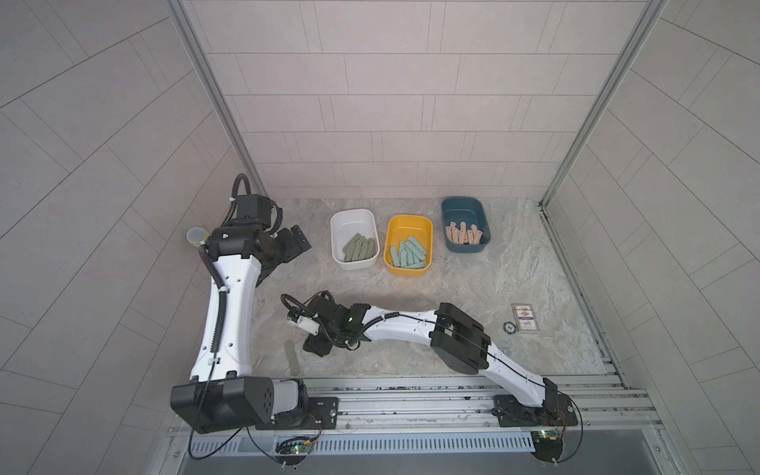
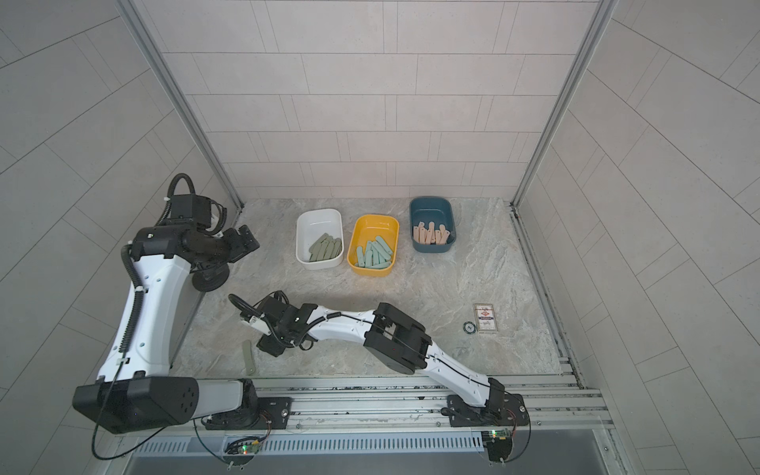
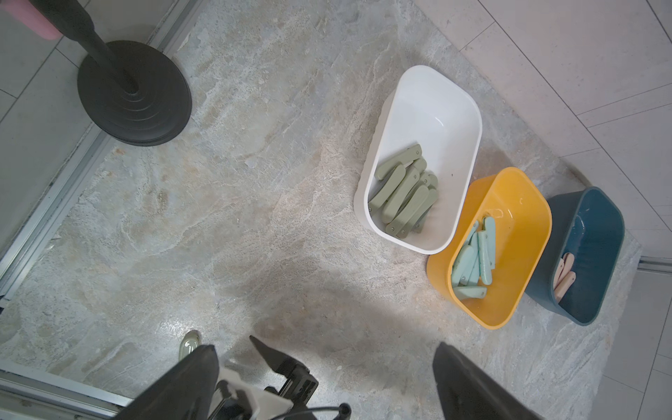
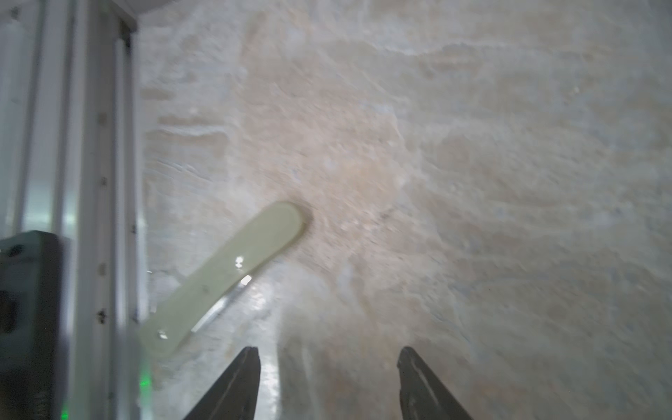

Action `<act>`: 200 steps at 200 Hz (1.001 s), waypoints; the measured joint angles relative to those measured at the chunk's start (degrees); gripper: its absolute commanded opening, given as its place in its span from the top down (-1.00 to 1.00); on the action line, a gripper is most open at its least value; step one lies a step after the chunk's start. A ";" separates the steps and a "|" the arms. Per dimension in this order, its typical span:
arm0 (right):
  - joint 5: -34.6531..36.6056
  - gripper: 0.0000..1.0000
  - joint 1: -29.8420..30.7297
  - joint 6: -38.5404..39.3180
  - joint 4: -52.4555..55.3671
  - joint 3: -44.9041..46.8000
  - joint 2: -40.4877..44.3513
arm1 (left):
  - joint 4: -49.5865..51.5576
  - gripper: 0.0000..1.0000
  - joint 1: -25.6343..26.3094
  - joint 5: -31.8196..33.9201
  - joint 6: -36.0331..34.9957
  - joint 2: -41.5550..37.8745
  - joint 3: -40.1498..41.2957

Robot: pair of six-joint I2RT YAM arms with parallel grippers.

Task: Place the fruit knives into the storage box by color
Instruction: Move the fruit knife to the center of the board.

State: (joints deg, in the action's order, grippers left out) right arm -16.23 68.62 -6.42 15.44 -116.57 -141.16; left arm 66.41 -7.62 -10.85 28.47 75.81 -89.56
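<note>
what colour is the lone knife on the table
The knife is olive green, clearest in the right wrist view.

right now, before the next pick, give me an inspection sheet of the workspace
surface: marbled tabletop, no spills seen
job's things: olive knives in white box, teal knives in yellow box, pink knives in blue box; loose olive knife on the tabletop by the front rail
clutter: printed card beside black disc; black stand base
grippers: left pincer open, empty; right pincer open, empty, near the loose olive knife
cables: black hose on left arm; thin cable on right arm
surroundings: tiled walls
</note>
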 measured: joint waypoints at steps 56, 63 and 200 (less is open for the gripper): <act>1.18 -0.74 4.33 2.12 3.74 -22.88 -11.82 | 0.33 -1.00 0.00 0.13 0.02 -2.38 0.72; 1.92 -0.73 4.61 2.58 4.70 -24.04 -12.96 | 0.35 -1.00 0.00 0.13 0.00 -2.58 0.76; 13.88 0.08 2.75 6.40 10.32 -13.70 -8.17 | 0.39 -1.00 0.00 -0.52 0.02 -3.02 0.74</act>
State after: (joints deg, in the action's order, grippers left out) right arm -2.35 71.37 -0.01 25.76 -130.28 -149.34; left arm 66.81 -7.62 -11.38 28.49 72.79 -88.82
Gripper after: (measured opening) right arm 0.531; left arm 0.994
